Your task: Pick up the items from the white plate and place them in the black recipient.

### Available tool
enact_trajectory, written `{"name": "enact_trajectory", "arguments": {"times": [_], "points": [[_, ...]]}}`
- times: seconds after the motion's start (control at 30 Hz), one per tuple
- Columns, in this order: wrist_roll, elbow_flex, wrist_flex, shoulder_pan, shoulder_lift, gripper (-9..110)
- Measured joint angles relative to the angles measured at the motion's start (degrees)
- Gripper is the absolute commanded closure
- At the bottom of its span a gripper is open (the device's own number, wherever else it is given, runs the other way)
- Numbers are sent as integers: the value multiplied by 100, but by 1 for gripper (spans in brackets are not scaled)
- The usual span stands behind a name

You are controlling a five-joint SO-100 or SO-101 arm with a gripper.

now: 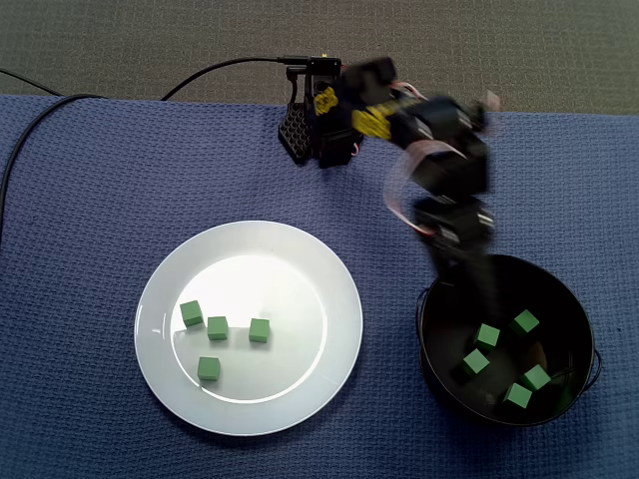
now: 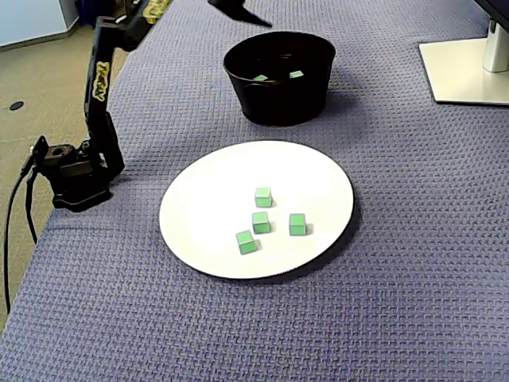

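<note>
Progress seems past halfway: we count five small green cubes [image 1: 486,334] in the round black bowl [image 1: 564,299], four lying on the white plate [image 1: 290,269]. Our tool [image 2: 246,14] is blurred above the bowl, and we cannot tell whether it is open or closed.

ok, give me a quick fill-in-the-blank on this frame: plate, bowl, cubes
1. The white plate holds ___ green cubes.
2. Seen from above, the black bowl holds ___ visible cubes.
3. In the top-down fixed view, the black bowl sits to the ___ of the white plate.
4. Both rest on a ___ woven cloth.

Missing words: four; five; right; blue.
</note>
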Motion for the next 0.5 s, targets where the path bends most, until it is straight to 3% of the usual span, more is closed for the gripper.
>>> {"name": "enact_trajectory", "arguments": {"times": [0.23,0.5], "points": [[791,1055,0,2030,624,64],[835,1274,510,2900,-308,59]]}}
